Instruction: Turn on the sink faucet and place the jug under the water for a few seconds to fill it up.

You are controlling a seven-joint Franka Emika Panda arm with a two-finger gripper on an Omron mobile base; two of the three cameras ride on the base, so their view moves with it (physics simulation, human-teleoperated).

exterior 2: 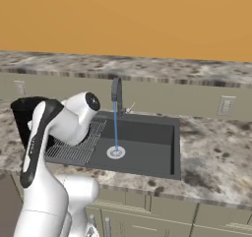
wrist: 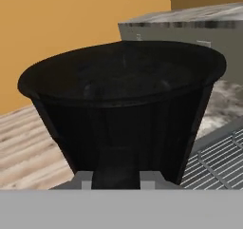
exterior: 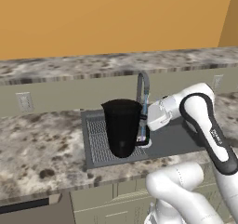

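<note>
Orange wall [exterior: 116, 18] rises behind the kitchen, and below it you have a speckled stone counter [exterior: 37, 144] running left to right with a low grey backsplash carrying a wall socket [exterior: 24, 101]. Set into that counter is the dark grey sink [exterior 2: 152, 147], its ribbed drainboard [exterior 2: 74, 150] on the left and the round silver drain [exterior 2: 116, 153] in the basin floor. Your white arm [exterior: 204, 121] reaches in from the near side toward the drainboard. Your gripper [wrist: 117, 179] is clamped on the jug [exterior: 122, 128], the two fingertips [wrist: 85, 179] pressed against its handle side in the hand view. You are holding that black glossy jug upright above the drainboard, just left of the stream, not under it. At the far edge stands the sink faucet [exterior 2: 116, 93], and from its spout the water [exterior 2: 115, 130] falls straight to the drain.
</note>
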